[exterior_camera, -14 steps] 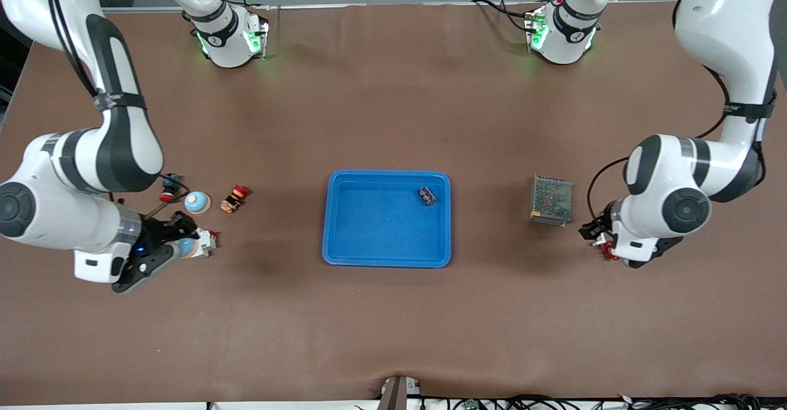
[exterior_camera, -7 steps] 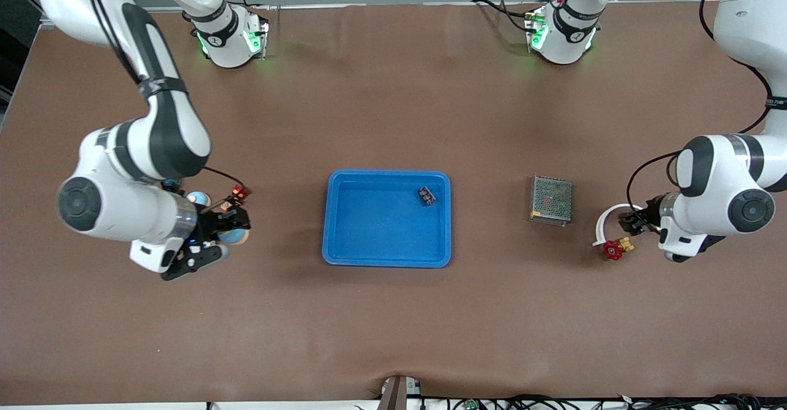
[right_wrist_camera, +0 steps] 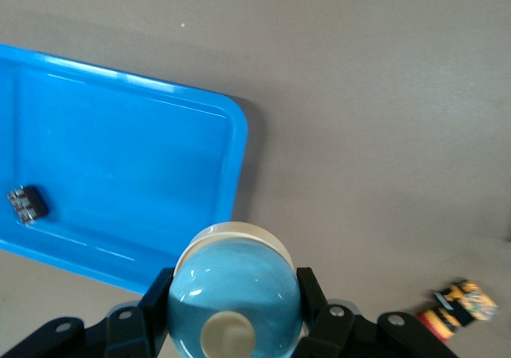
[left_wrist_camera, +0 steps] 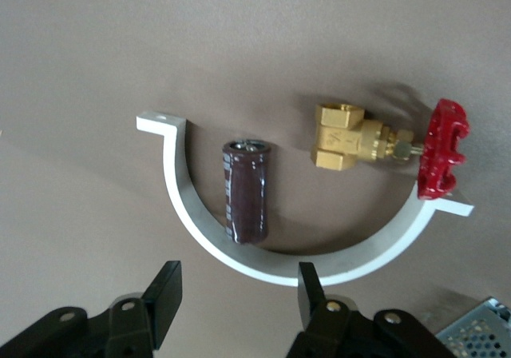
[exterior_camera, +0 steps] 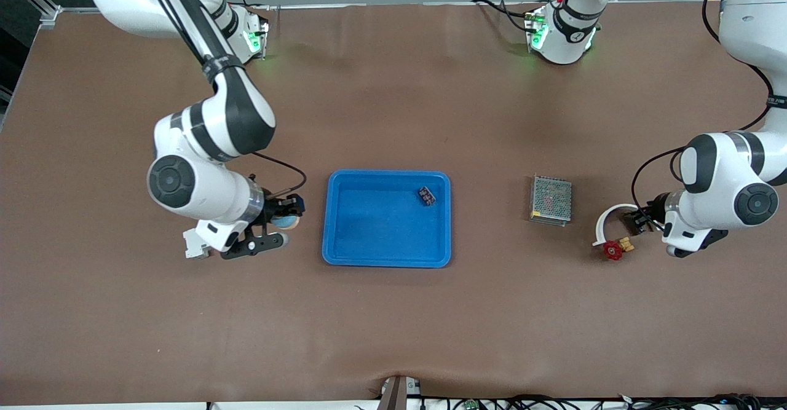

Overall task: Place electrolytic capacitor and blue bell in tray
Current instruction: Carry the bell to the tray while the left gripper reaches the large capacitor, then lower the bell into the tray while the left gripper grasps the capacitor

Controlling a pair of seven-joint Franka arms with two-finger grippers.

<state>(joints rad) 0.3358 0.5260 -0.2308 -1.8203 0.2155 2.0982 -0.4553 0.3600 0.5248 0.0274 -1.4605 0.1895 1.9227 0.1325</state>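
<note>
The blue bell (right_wrist_camera: 234, 298), a glossy blue dome on a cream base, sits in my right gripper (right_wrist_camera: 234, 310), which is shut on it. In the front view the bell (exterior_camera: 284, 220) hangs over the table just beside the rim of the blue tray (exterior_camera: 386, 244) at the right arm's end. The electrolytic capacitor (left_wrist_camera: 246, 190), a dark brown cylinder, lies inside a white curved bracket (left_wrist_camera: 192, 214). My left gripper (left_wrist_camera: 238, 298) hovers over it, open, with nothing between its fingers (left_wrist_camera: 165, 302).
A small dark part (exterior_camera: 427, 196) lies in the tray. A brass valve with a red handwheel (left_wrist_camera: 375, 142) rests by the bracket (exterior_camera: 605, 222). A grey mesh box (exterior_camera: 551, 200) stands between tray and left arm. A white part (exterior_camera: 197, 244) lies by the right arm.
The right arm has carried the blue bell from the right arm's end toward the tray. The left arm drew back off the bracket and valve, then held nearly still.
</note>
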